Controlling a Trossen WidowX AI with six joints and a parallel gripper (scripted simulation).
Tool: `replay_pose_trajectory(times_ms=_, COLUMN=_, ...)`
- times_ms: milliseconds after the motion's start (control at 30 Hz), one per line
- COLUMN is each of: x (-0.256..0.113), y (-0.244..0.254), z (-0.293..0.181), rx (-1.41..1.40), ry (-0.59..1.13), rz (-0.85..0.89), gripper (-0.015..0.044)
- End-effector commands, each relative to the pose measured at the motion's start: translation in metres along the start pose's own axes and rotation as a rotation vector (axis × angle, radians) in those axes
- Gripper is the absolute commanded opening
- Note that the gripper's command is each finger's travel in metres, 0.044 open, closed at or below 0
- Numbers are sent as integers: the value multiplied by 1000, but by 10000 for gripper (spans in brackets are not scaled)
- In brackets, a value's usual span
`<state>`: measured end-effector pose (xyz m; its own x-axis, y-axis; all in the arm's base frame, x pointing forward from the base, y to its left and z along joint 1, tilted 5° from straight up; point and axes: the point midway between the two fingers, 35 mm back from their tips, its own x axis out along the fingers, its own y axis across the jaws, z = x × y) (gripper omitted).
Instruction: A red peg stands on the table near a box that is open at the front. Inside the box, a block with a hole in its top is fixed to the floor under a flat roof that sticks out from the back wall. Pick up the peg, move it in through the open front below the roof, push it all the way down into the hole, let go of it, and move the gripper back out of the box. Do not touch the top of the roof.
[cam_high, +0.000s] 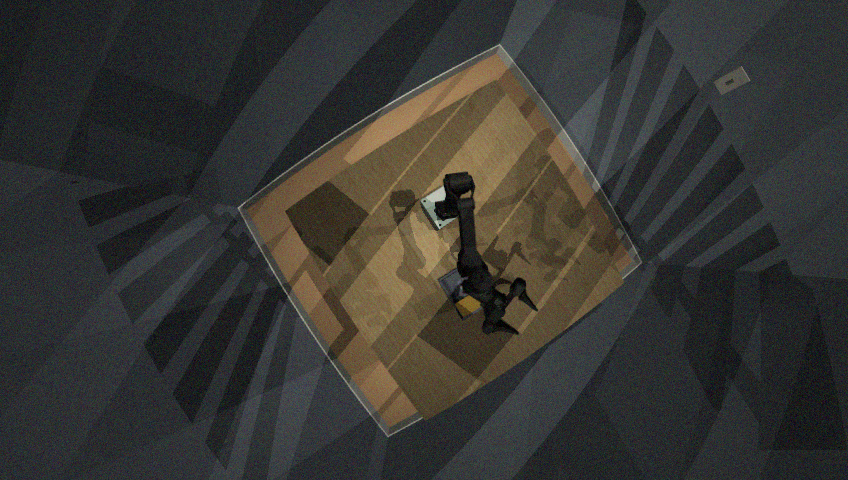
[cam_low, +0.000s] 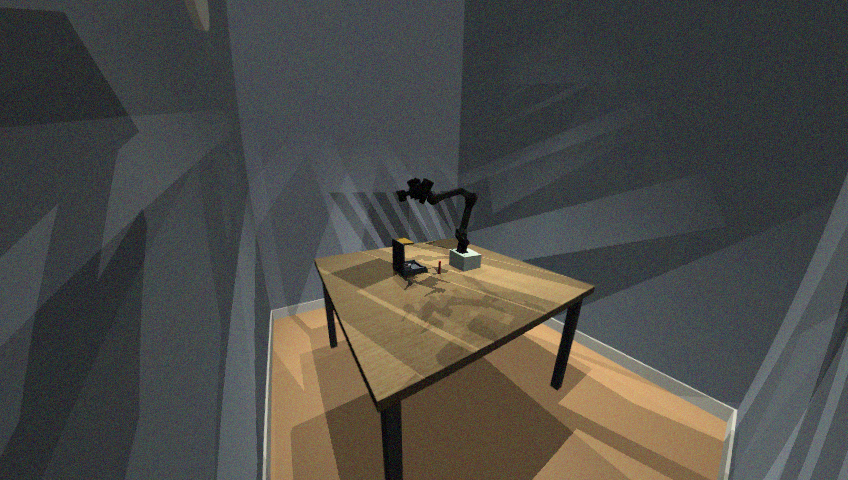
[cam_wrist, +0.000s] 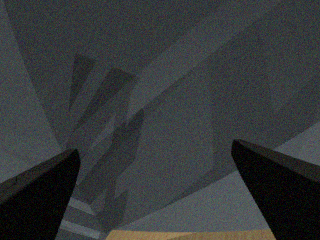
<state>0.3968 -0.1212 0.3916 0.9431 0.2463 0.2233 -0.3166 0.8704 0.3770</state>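
The red peg (cam_low: 439, 267) stands upright on the table between the box and the arm's base. It is not visible in the top view, where the arm covers that area. The dark box (cam_low: 397, 256) (cam_high: 447, 279) has a tall back wall and a low floor part. Its yellow-orange roof (cam_low: 404, 241) (cam_high: 467, 305) sticks out from the top of that wall. The block and its hole are too small to make out. My gripper (cam_high: 527, 321) (cam_wrist: 157, 151) is open and empty, high above the table and well above the roof, with its fingers pointing away from the peg.
The pale base block (cam_low: 464, 259) (cam_high: 429, 209) carries the arm on the table (cam_low: 476, 321) (cam_high: 380, 297). In the top view the forearm passes over part of the box. The wrist view shows mostly wall, with a strip of wood-coloured surface at its bottom edge.
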Motion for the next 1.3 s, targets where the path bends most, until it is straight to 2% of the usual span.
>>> replay_pose_trajectory(times_ms=0, x=-6, y=-1, z=-18, rx=173, ry=33, rz=-34, gripper=440)
replay_pose_trajectory(times_ms=633, x=-45, y=-6, z=-117, rx=966, ry=164, rz=-257, gripper=440)
replay_pose_trajectory(times_ms=1267, x=-106, y=0, z=-221, rx=1706, ry=186, rz=-604, gripper=440)
